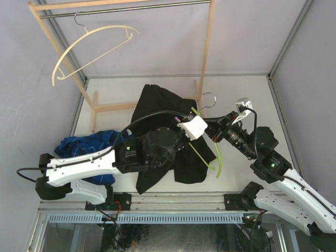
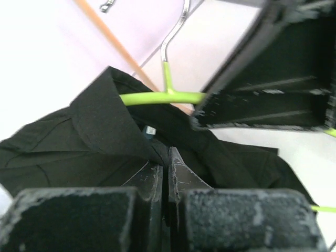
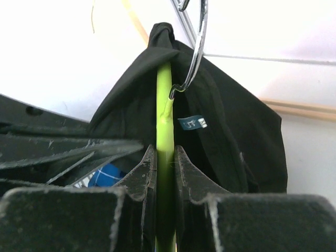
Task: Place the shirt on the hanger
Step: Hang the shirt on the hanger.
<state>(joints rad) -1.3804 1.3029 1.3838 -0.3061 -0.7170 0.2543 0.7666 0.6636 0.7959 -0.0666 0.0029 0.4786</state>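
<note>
Mid-table, one black shirt (image 1: 157,105), one green hanger (image 3: 164,105) (pinched by right claw (image 3: 165,152)), left claw (image 2: 167,160) closed.

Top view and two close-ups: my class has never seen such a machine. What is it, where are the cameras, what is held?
Two robot arms bolted to a white table, each ending in a two-finger claw. The wide picture looks down from above; each close-up comes from a wrist camera. A black short-sleeved shirt and a crumpled blue plaid shirt lie on the table; a cream hanger hangs on a wooden rack. The right claw grips a thin lime-green hanger; the left claw is shut, apparently pinching the black shirt below its collar.
</note>
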